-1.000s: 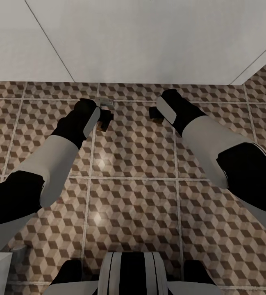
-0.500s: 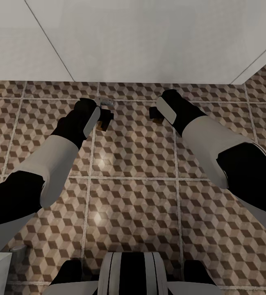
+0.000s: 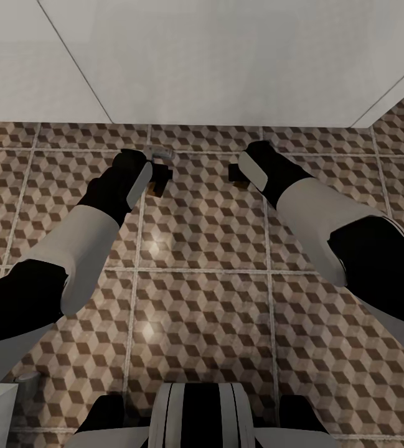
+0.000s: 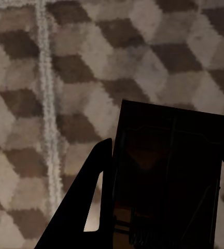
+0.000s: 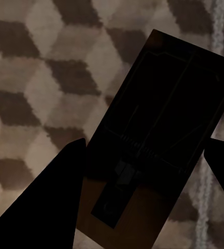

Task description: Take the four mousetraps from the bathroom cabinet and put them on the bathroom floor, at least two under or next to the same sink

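A white cabinet [image 3: 226,56] rises just ahead above the bathroom floor [image 3: 202,311]. The left gripper [image 3: 159,178] clamps one mousetrap [image 4: 166,176]; the right gripper [image 3: 234,173] clamps another mousetrap [image 5: 158,140].

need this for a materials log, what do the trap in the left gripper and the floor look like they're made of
The mousetrap between the left gripper's fingers looks like a flat wooden board with thin dark metal wire parts; it is in shadow, so the finish is unclear. The bathroom floor looks like glazed tile: printed cube pattern, pale grout lines, soft light glints.
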Tool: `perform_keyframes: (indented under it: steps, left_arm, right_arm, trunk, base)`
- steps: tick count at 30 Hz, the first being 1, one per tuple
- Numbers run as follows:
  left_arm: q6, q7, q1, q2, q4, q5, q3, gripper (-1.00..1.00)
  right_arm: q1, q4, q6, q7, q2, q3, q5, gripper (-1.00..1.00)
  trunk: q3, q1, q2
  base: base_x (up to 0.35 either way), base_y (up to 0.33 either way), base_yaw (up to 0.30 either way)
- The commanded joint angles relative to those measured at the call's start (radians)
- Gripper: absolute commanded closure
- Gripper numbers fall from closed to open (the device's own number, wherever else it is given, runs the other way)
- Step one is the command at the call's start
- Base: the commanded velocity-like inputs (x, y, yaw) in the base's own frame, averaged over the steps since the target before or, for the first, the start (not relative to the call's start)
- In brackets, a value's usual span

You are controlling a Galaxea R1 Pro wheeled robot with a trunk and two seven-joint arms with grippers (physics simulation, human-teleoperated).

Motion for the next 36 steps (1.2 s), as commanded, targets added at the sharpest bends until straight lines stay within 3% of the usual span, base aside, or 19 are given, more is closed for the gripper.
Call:
perform_keyframes:
  steps: [1,36]
  left_arm:
    - [0.003,0.008,0.000,0.001,-0.001,0.009,-0.004,1.00]
    - [-0.064,0.008,-0.014,-0.001,-0.001,0.010,-0.006,1.00]
  right_arm:
    - [-0.001,0.000,0.002,-0.008,0.000,0.006,-0.010,1.00]
    - [-0.001,-0.001,-0.001,-0.006,0.000,0.011,-0.010,1.00]
  trunk:
    - [-0.001,0.000,0.000]
    - [-0.001,0.004,-0.002]
  base:
    - [0.000,0.000,0.000]
    - [0.000,0.000,0.000]
